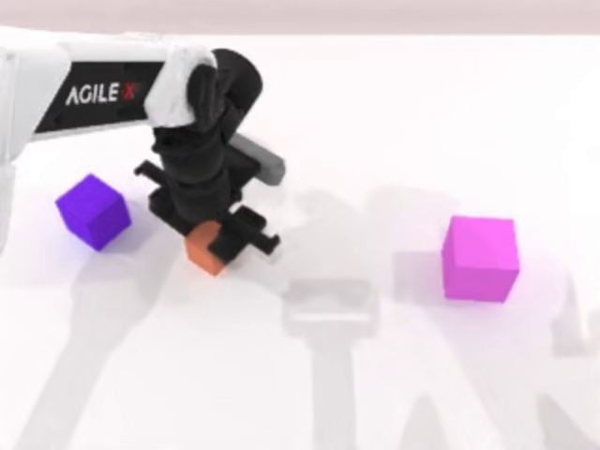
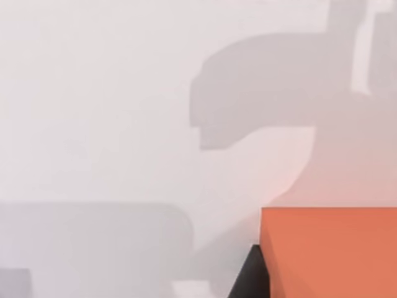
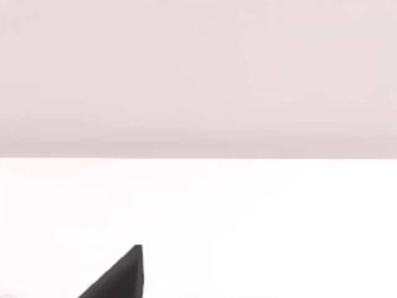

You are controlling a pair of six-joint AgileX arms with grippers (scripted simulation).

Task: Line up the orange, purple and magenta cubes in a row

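Note:
The small orange cube (image 1: 202, 255) sits left of the table's middle, under my left gripper (image 1: 211, 242), which reaches down from above and is shut on the cube. In the left wrist view the orange cube (image 2: 329, 254) fills the near corner, with one dark fingertip (image 2: 251, 279) pressed against its side. The purple cube (image 1: 92, 211) lies apart at the far left. Alone on the right stands the large magenta cube (image 1: 480, 258). My right arm is outside the top view. Its wrist view shows one dark fingertip (image 3: 127, 276) set wide to the side over bare table, so that gripper is open.
The white left arm (image 1: 84, 89) crosses the back left of the table. Grey arm shadows lie over the middle and front of the white table (image 1: 375, 375).

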